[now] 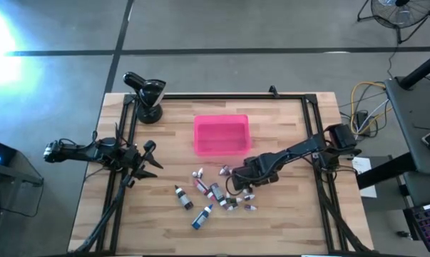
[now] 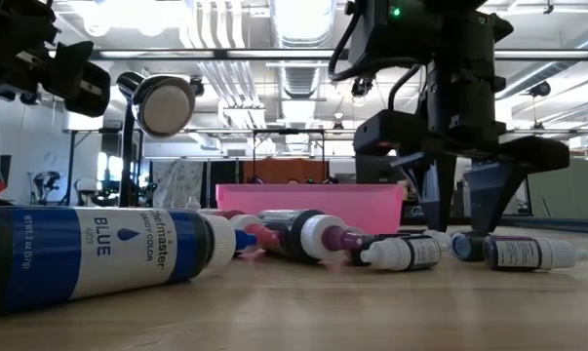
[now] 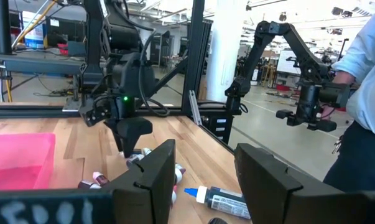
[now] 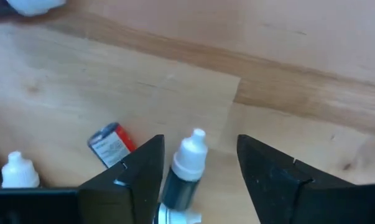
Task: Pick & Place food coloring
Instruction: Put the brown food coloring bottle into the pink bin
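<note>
- The right tool (image 1: 244,187) is low over the bottles (image 1: 213,193), which lie scattered on the desk (image 1: 286,221) in front of the pink tray (image 1: 221,135), toward the desk's near edge.
- Right wrist view: the right tool (image 4: 199,165) is open, its two dark fingers (image 4: 137,171) spread on either side of one dark bottle (image 4: 182,171) with a white cap. The bottle sits in the gap, nearer one finger; whether it touches that finger cannot be told.
- Its lower body is cut off by the frame, so its label cannot be read.
- Beside it lie a red-labelled bottle (image 4: 112,143), partly behind a finger, and a white cap (image 4: 18,169) whose body is cut off.
- Low view: a big bottle marked BLUE (image 2: 98,253) lies on its side nearest the camera, with smaller dark bottles (image 2: 401,252) in a loose row behind it, in front of the tray (image 2: 308,205).
- The right arm (image 2: 450,107) comes down behind these; its fingertips are hidden behind them.
- The left tool (image 1: 145,160) hangs near the desk's left edge, well apart from the bottles, its fingers (image 3: 159,171) apart and holding nothing.
- A person's sleeve (image 3: 370,62) shows beyond the desk, cut off by the frame.
</note>
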Controlling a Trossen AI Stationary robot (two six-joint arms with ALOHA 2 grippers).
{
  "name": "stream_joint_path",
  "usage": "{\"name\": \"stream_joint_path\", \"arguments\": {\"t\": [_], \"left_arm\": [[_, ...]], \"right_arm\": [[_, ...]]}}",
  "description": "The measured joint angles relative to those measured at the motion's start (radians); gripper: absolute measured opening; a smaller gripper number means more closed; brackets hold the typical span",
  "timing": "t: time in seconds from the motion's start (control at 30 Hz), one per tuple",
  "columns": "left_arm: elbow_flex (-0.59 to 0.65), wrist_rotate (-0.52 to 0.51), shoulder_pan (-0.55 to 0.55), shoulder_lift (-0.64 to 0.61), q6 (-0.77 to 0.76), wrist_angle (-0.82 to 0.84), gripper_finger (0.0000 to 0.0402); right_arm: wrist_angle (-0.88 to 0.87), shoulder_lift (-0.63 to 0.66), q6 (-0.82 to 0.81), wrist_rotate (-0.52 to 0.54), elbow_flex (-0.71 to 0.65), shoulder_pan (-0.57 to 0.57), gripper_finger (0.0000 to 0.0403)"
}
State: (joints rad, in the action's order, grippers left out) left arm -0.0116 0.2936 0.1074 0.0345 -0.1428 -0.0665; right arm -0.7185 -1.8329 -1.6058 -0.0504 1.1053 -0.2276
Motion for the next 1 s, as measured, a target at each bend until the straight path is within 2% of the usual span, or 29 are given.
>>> {"name": "stream_joint_path", "arguments": {"t": [0.33, 0.77, 0.87, 1.0], "left_arm": [[0.0, 0.0, 0.0, 0.0, 0.0, 0.0, 0.0142], [0.0, 0.0, 0.0, 0.0, 0.0, 0.0, 0.0142], [0.0, 0.0, 0.0, 0.0, 0.0, 0.0, 0.0142], [0.0, 0.0, 0.0, 0.0, 0.0, 0.0, 0.0142]], "right_arm": [[-0.004, -0.025, 0.009, -0.036, 0.002, 0.0, 0.0159], [-0.026, -0.016, 0.054, -0.032, 0.003, 0.001, 0.0028], [-0.031, -0.003, 0.069, -0.004, 0.001, 0.0, 0.0026], [-0.048, 0.036, 0.138, 0.014, 0.002, 0.001, 0.0052]]}}
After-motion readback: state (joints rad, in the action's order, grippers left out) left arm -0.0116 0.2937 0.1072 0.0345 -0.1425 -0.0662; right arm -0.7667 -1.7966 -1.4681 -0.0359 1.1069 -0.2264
